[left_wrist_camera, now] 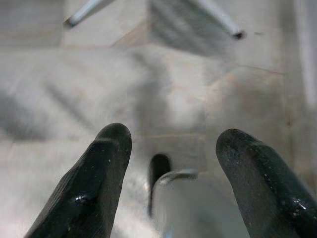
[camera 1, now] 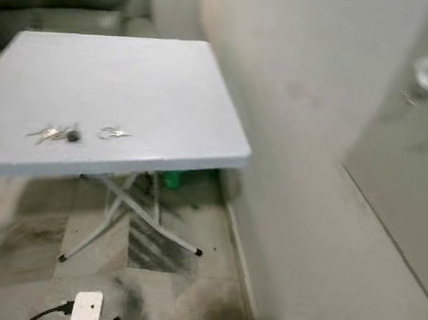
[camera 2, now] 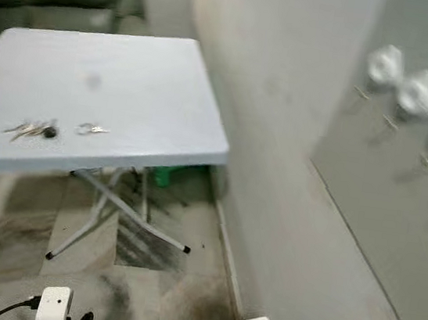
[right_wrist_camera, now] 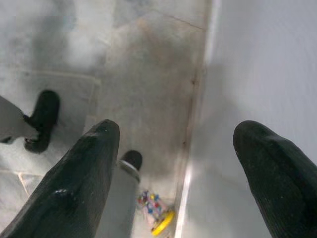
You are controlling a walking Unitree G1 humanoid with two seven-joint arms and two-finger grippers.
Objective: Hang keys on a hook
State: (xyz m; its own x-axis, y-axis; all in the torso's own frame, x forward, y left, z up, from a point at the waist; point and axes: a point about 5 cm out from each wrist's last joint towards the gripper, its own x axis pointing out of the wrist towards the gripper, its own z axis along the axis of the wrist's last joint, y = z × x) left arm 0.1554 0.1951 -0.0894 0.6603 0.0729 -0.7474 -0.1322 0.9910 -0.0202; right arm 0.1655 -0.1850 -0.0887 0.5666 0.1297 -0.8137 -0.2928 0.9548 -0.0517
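We see two sets of keys lying on the white folding table [camera 1: 169, 83], toward its near edge in the left part of the head views. The larger bunch of keys [camera 1: 55, 134], with a dark fob, sits at the left; a smaller key ring [camera 1: 112, 132] lies just beside it to the right, apart from it. Nothing touches either of them.

The hooks [camera 2: 418, 92] show as blurred white round knobs in the upper right of the frame, mounted in a row on a grey panel on the wall [camera 1: 308, 101], well apart from the table. We cannot make out their exact shape through the blur.

The left gripper [left_wrist_camera: 171, 163] hangs low, pointing down at the marbled floor [left_wrist_camera: 99, 89], its two black fingers [left_wrist_camera: 94, 178] spread wide with nothing between them; a table foot [left_wrist_camera: 238, 34] shows in the upper right of that wrist picture. The right gripper [right_wrist_camera: 181, 163] hangs likewise, fingers parted wide and empty, above the floor where it meets the skirting of the wall. A small yellow and multicoloured object [right_wrist_camera: 157, 213] lies on the floor at the lower middle of that picture; we cannot tell what it is.

Under the table a green object [camera 1: 172, 178] rests by the crossed white legs [camera 1: 124, 211].
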